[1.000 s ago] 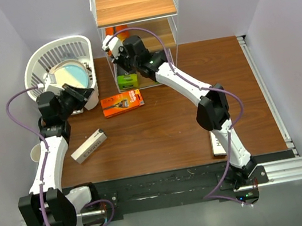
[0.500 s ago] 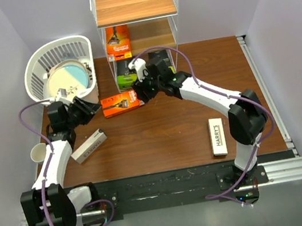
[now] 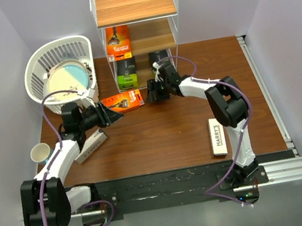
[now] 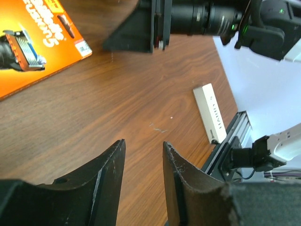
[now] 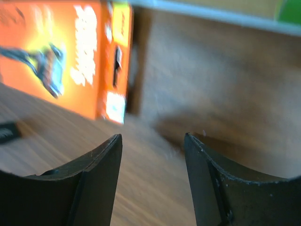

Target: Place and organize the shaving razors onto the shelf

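A: A slim white box (image 3: 90, 146) is half covered by the left arm (image 3: 60, 157). The left gripper (image 4: 142, 146) is seen parted, nothing held, with an orange pack (image 3: 121, 101) near it.
B: On the shelf (image 3: 133, 4) an orange box (image 3: 117, 42) and a green pack (image 3: 126, 73) are stood; a dark pack (image 3: 157, 58) is partly masked. The right gripper (image 5: 153, 139) is spread, empty. The HARRY'S box (image 3: 217, 136) is seen on the table (image 3: 167, 139).

You get bright, even light from above in the top view, sharp throughout, with soft shadows by the far edge of the worktop (image 3: 160, 134). Your right wrist view is blurred, the orange box (image 5: 61, 56) smeared. Your left wrist view is crisp, its foreground dark.
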Robot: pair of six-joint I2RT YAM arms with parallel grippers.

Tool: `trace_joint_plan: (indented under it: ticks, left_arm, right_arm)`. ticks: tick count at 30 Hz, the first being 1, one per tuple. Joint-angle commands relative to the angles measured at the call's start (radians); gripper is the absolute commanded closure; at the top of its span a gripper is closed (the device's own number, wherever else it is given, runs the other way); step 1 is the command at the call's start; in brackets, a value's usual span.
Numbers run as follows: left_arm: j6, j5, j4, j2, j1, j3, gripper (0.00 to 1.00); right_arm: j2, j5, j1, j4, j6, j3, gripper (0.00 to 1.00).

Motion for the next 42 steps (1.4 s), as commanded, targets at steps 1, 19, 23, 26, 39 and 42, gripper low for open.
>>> trace_joint_plan:
  ticks: [1, 19, 23, 26, 39, 42]
  left_arm:
    - [0.077, 0.026, 0.016, 0.038, 0.001, 0.007, 0.58]
    - [-0.032, -0.216, -0.008, 0.188, -0.053, -0.039, 0.59]
    - [-0.03, -0.313, -0.024, 0.2, -0.101, -0.033, 0.61]
    - [-0.038, -0.379, -0.028, 0.211, -0.14, -0.039, 0.62]
    - [-0.105, -0.536, 0.035, 0.391, -0.314, 0.02, 0.63]
    - [-0.101, -0.578, 0.052, 0.434, -0.335, 0.063, 0.63]
  right_arm:
    - [0.075, -0.085, -0.013, 0.145, 0.154, 0.047, 0.41]
    - [0.152, -0.197, 0.002, 0.245, 0.264, -0.01, 0.86]
    - [0.092, -0.205, 0.002, 0.255, 0.27, -0.073, 0.97]
    - [0.019, -0.193, -0.007, 0.252, 0.273, -0.138, 1.0]
    - [-0.398, -0.128, -0.011, 0.207, 0.244, -0.554, 1.0]
    - [-0.475, -0.139, -0.01, 0.213, 0.198, -0.635, 0.98]
